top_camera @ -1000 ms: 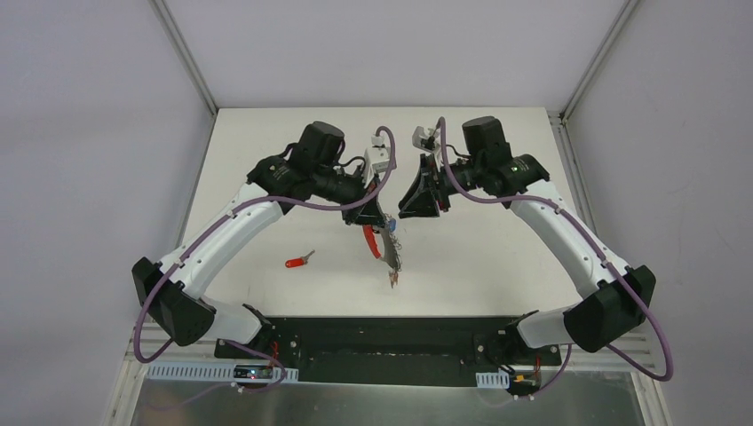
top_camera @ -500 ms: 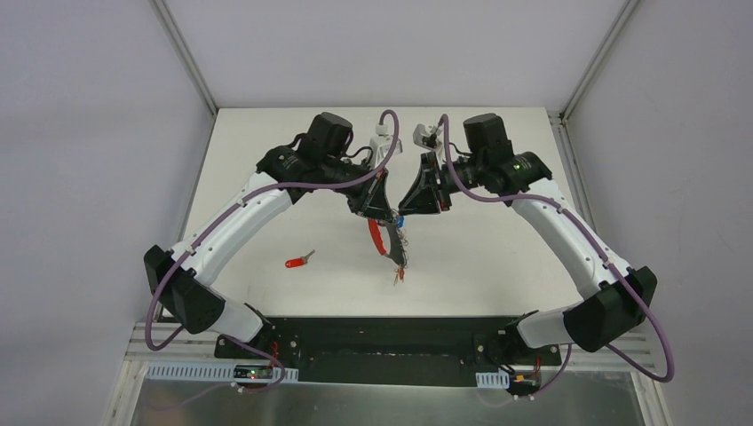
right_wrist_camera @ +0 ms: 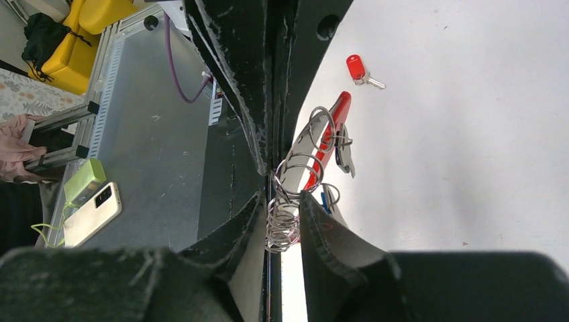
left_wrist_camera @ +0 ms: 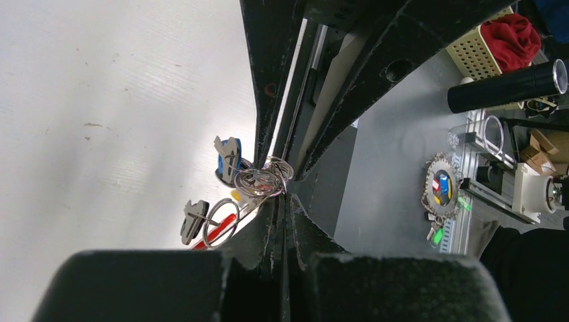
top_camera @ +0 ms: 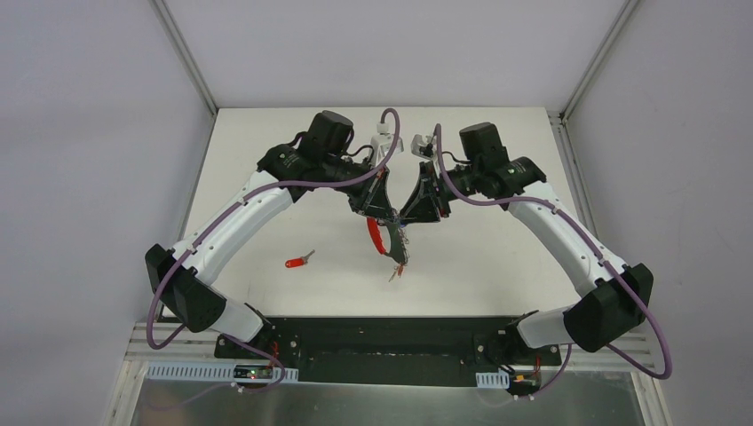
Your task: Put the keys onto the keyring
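Meeting above the middle of the counter [top_camera: 497, 257], the two arms carry the keyring [top_camera: 391, 244] between them in the air, its thick red band [top_camera: 373, 233] and the smaller pieces hanging below the fingertips. The left hand [top_camera: 388, 216] is pressed fully together on the bunch of grey rings. That looks like a steadying hold, keeping the bunch off the surface and facing the other arm.

The right hand [top_camera: 408, 216] comes in from the opposite side. Its own camera shows its fingers partly apart with the coil of rings lying in the gap. The pictures do not settle whether they pinch the coil or merely bracket it. It seems placed either to take a second hold or to work a ring open.

A red-headed key [top_camera: 297, 261] lies alone on the counter, well apart from the bunch on the left arm's side, with neither hand near it. On that evidence it has yet to be threaded on, and one hand will have to let go of the rings to fetch it.
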{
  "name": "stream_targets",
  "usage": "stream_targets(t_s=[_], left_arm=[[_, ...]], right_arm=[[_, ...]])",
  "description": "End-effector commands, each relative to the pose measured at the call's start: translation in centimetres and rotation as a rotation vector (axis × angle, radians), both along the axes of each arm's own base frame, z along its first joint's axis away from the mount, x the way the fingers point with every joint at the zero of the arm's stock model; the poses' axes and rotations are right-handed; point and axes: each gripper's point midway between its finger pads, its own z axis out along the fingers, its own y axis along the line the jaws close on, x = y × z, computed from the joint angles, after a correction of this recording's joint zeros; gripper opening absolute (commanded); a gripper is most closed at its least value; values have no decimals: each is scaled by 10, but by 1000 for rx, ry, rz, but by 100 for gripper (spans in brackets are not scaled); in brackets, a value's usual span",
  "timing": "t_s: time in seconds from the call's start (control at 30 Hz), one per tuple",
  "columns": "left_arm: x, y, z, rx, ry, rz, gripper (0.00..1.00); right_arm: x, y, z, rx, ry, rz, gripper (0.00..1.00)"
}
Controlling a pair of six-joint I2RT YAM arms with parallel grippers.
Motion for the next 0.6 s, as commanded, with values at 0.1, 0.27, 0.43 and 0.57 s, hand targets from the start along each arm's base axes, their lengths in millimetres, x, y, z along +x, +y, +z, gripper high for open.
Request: stream_targets(t_s=[0.1, 0.27, 0.43, 0.57], left_arm=[[1, -4, 22, -49, -69, -20, 0], [6, -2, 16, -26, -79, 0, 0], [17, 1, 12, -2, -100, 37, 0], [24, 2, 7, 23, -114, 68, 0]], right_arm=[[-11, 3, 14, 54, -24, 53, 21], [-13, 4, 14, 60, -10, 58, 8], [-13, 4, 15, 64, -10, 59, 0], [-10, 4, 17, 61, -18, 48, 0]])
